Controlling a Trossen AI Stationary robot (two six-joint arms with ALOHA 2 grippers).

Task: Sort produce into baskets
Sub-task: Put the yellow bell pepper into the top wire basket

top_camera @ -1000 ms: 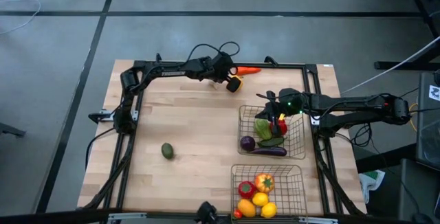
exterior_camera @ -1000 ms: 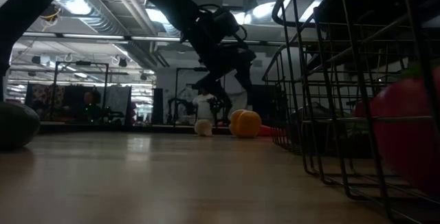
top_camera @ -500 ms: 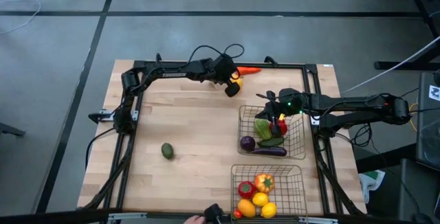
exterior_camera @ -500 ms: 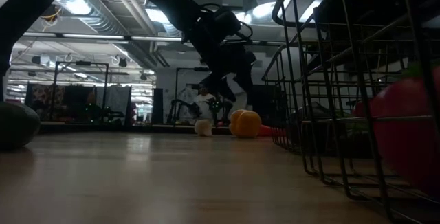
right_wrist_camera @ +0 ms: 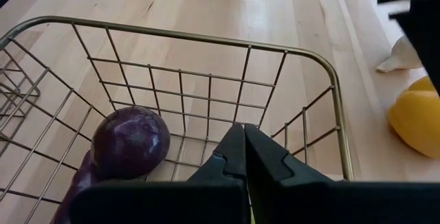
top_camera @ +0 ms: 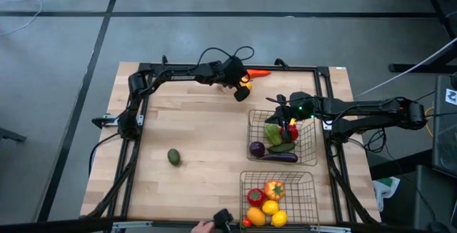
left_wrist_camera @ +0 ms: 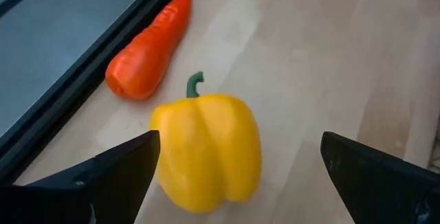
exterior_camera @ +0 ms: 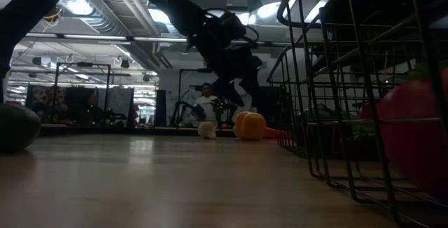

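Note:
A yellow pepper [left_wrist_camera: 206,148] lies on the table near its far edge, with an orange carrot [left_wrist_camera: 148,52] just beyond it against the frame rail. My left gripper [left_wrist_camera: 239,141] is open and slants down over the pepper [top_camera: 245,84], one finger on each side of it. A white garlic [exterior_camera: 206,129] rests beside the pepper [exterior_camera: 250,125]. My right gripper [right_wrist_camera: 244,148] is shut and hangs over the far basket [top_camera: 308,141], which holds a purple eggplant [right_wrist_camera: 130,141] and green pieces. An avocado [top_camera: 173,156] lies alone at mid-left.
The near basket [top_camera: 308,190] at the front right holds red, orange and yellow produce. A black frame rail [top_camera: 193,66] runs along the far edge behind the carrot. Bare wood stretches between the avocado and the baskets. A person's hand [top_camera: 203,226] shows at the near edge.
My left gripper has rolled about its own axis above the yellow pepper, staying open and in nearly the same place. The pepper, carrot and garlic have not moved.

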